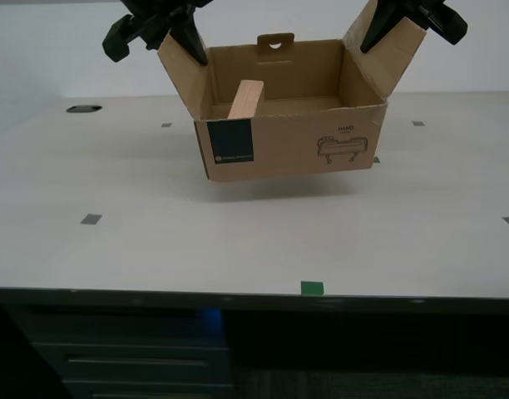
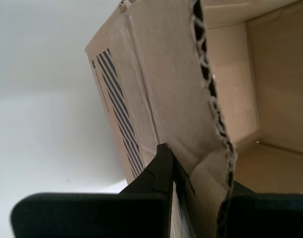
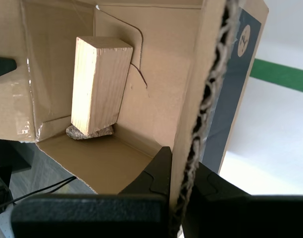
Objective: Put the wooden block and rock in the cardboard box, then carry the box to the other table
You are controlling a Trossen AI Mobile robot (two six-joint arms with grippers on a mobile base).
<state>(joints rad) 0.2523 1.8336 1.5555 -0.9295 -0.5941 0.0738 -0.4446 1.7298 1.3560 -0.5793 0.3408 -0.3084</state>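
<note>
Here the smooth off-white surface [image 1: 238, 241], dotted with grey squares, lies below the cardboard box [image 1: 288, 150], which seems to hang just clear of it, casting a shadow underneath, with its dark navy label facing the exterior camera and its long axis running across that view. Inside, toward the exterior view's left end, the wooden block [image 1: 246, 100] stands steeply on end, its long axis tipped upward as it leans toward the box wall. Its lower end sits on the rock [image 3: 89, 132], wedged in the floor corner. My first pincer [image 3: 178, 171] is pinching the side flap at the label end, and my second pincer [image 2: 174, 166] is pinching the opposite flap. The whole load hangs from two thin flaps, so I judge that a crease could fold or tear, or a flap could slide out. A jolt could also topple the propped block and tilt the box.
</note>
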